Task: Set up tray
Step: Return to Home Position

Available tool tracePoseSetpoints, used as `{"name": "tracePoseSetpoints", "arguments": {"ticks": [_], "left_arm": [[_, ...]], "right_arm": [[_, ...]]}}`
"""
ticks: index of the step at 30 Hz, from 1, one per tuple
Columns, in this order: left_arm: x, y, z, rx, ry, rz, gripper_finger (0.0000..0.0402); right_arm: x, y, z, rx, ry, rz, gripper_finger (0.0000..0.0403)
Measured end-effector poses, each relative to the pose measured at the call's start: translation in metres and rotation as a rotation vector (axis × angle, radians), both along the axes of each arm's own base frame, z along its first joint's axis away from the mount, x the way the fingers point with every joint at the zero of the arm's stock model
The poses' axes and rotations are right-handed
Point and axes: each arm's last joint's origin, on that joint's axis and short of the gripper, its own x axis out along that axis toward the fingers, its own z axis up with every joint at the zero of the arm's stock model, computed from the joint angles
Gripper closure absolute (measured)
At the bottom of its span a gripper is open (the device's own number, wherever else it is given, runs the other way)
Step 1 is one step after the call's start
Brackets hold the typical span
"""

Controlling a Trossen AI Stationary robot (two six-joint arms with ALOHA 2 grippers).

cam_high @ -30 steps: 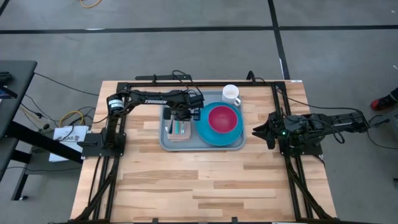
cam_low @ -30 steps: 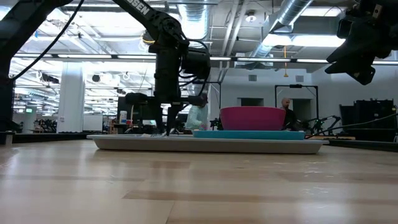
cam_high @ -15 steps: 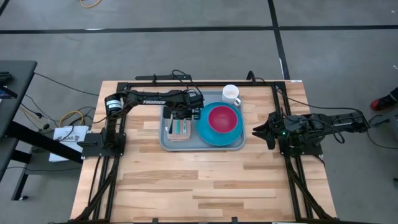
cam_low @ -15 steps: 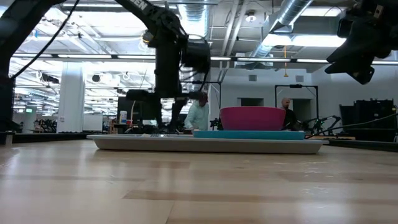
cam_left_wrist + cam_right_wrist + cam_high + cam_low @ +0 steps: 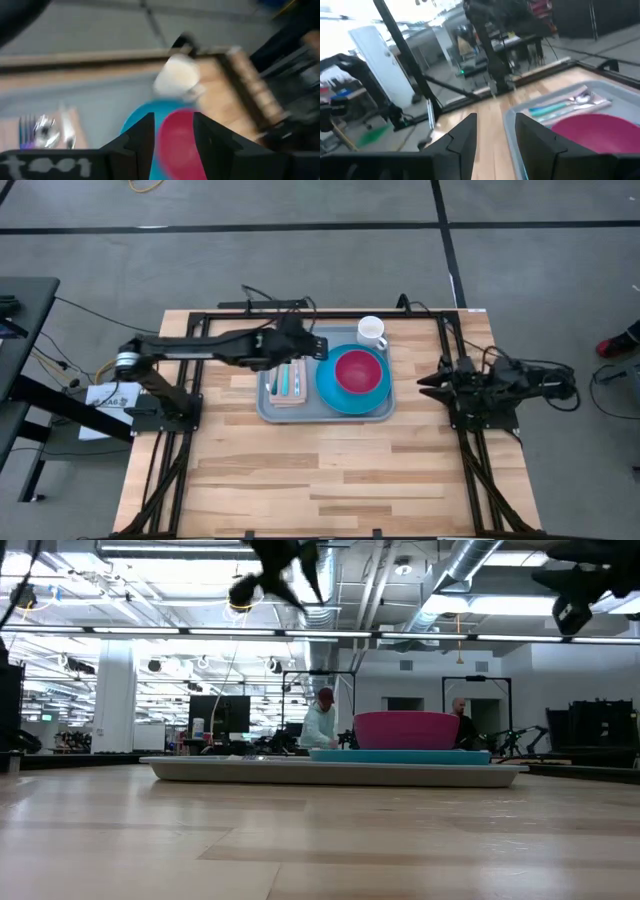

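Note:
The grey-blue tray [image 5: 300,413] lies flat on the table's far half. On it are a bright-blue plate [image 5: 326,388] holding a magenta bowl [image 5: 358,370], and a tan napkin [image 5: 288,394] with teal-handled cutlery [image 5: 284,377]. A white mug [image 5: 372,332] stands in the tray's far right corner. My left gripper [image 5: 318,345] is open and raised high over the tray's far left part [image 5: 300,565]. My right gripper [image 5: 425,383] is open, in the air to the right of the tray.
Black frame rails [image 5: 452,370] run along the table's left, right and far sides. The near half of the wooden table [image 5: 320,480] is bare wood. In the low view, people [image 5: 320,720] stand in the room far behind the table.
My left gripper, down over the napkin in the tray a second ago, spread its fingers, then rose high above the tray and tipped forward toward the mug. The cutlery stays on the napkin. My right arm drew back slightly toward the table's right edge.

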Motion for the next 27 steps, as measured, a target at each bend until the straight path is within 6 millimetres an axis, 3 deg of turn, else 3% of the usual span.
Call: {"name": "tracePoseSetpoints", "arguments": {"ticks": [3, 6, 17, 27], "left_arm": [[-0.009, -0.015, 0.024, 0.079, -0.092, -0.02, 0.028], [-0.013, -0.029, 0.039, 0.129, -0.167, -0.055, 0.028], [-0.02, -0.064, 0.074, 0.257, -0.37, -0.098, 0.028], [-0.024, -0.082, 0.084, 0.274, -0.44, -0.104, 0.028]], "right_arm": [[0.005, 0.002, -0.008, -0.003, -0.002, 0.019, 0.0276], [0.011, 0.005, -0.003, -0.048, -0.142, 0.064, 0.0276], [0.02, 0.009, -0.027, -0.09, -0.411, 0.098, 0.0276], [0.027, 0.011, -0.051, -0.246, -0.263, 0.104, 0.0276]]}}
